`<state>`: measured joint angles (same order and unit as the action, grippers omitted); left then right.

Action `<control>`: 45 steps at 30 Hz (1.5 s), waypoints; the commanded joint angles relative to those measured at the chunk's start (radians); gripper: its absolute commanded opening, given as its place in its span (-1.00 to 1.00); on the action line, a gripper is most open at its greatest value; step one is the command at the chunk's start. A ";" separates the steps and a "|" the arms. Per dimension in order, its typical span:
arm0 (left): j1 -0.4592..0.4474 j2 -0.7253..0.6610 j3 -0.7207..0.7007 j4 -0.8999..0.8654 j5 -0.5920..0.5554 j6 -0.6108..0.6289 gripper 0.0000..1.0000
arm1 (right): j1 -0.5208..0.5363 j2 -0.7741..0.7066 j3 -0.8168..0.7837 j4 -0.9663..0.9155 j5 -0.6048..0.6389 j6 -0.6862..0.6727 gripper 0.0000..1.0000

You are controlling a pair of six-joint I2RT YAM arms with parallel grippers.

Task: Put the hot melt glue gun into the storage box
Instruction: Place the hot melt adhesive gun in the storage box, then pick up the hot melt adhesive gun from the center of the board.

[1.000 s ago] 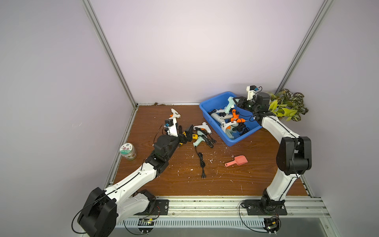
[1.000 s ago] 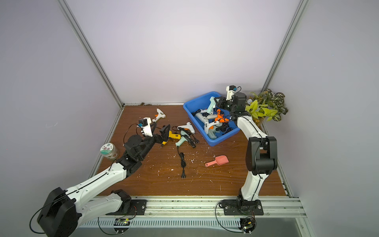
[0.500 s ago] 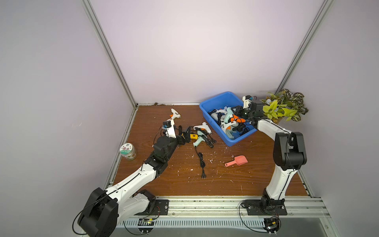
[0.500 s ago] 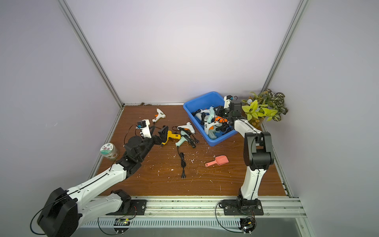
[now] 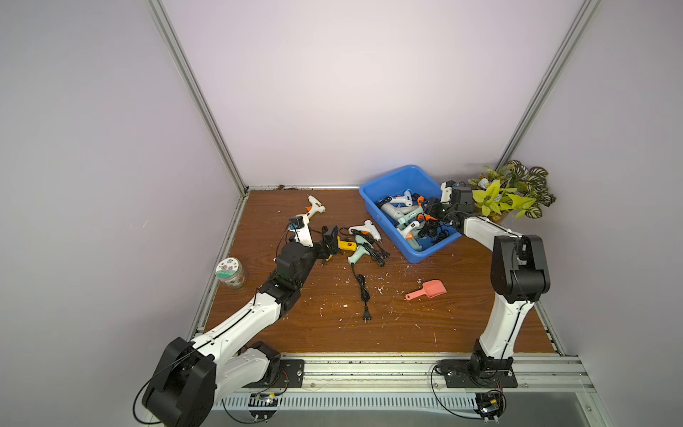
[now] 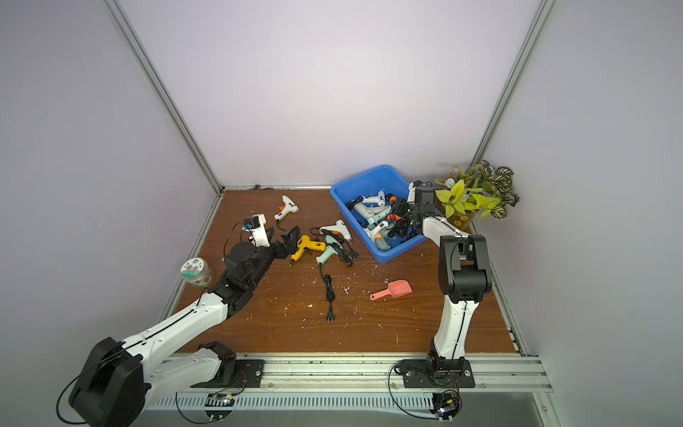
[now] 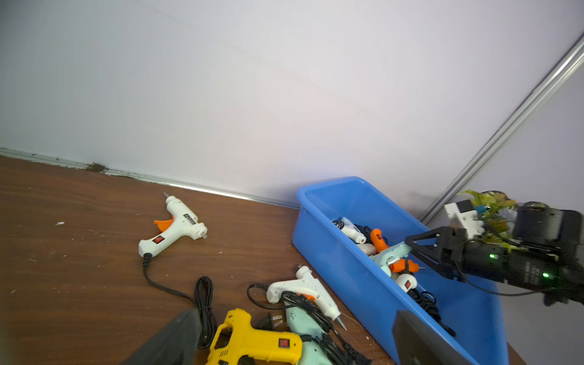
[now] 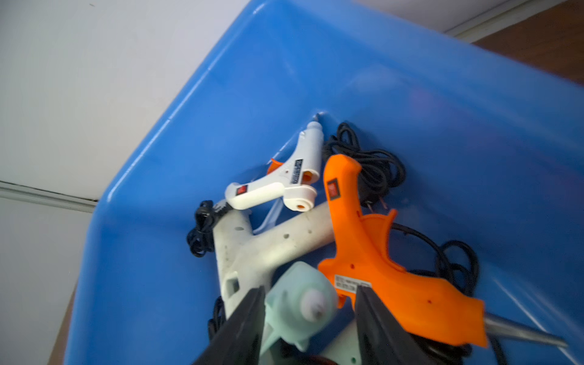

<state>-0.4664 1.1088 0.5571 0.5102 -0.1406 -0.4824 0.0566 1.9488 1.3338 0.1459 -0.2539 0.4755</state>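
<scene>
**Top views, near to far.** A black power cord (image 5: 364,295) lies at the lower centre of the wooden tabletop (image 5: 462,325), with its plug toward the bottom edge of the frame. A pink scoop (image 5: 427,290) lies to its right. A jar with a flowered lid (image 5: 231,271) stands at the tabletop's left edge.

**Centre left.** The left claw (image 6: 281,236) has its jaws spread wide and grips nothing. A yellow glue gun (image 6: 306,247) lies just ahead of it. To the right of that gun, close together, lie a pale green glue gun (image 6: 327,253) and a white glue gun (image 6: 334,227), with black cords tangled over both. A second white glue gun (image 5: 314,207) lies alone nearer the back wall.

**Upper right.** The storage box (image 5: 391,177) sits on the tabletop and holds several glue guns and cords. A leafy plant (image 5: 513,194) stands to its right.

**Right wrist view.** The right claw (image 8: 311,294) reaches into the box with its jaws parted on either side of the rear of the mint glue gun (image 8: 300,303). One finger is clear of the gun. This gun rests inside the box, beside an orange glue gun (image 8: 379,252) and below a small white glue gun (image 8: 284,183) in the frame
</scene>
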 commanded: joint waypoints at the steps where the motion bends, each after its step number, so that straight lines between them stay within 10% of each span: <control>1: 0.032 0.061 0.078 -0.117 -0.023 0.005 0.98 | -0.003 -0.110 -0.019 -0.023 0.067 -0.019 0.13; 19: 0.334 0.841 0.908 -0.773 0.136 0.243 0.74 | -0.004 -0.599 -0.269 -0.108 0.216 -0.066 0.42; 21: 0.334 0.942 1.053 -0.866 0.123 0.285 0.74 | -0.004 -0.642 -0.289 -0.109 0.220 -0.065 0.98; 27: 0.345 1.154 1.315 -1.043 0.079 0.354 0.72 | -0.004 -0.741 -0.336 -0.112 0.228 -0.067 0.99; 45: 0.359 1.356 1.536 -1.087 0.051 0.459 0.55 | -0.004 -0.827 -0.393 -0.060 0.231 -0.056 0.99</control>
<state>-0.1173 2.4355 2.0594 -0.5503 -0.0731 -0.0509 0.0540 1.1385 0.9390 0.0395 -0.0235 0.4194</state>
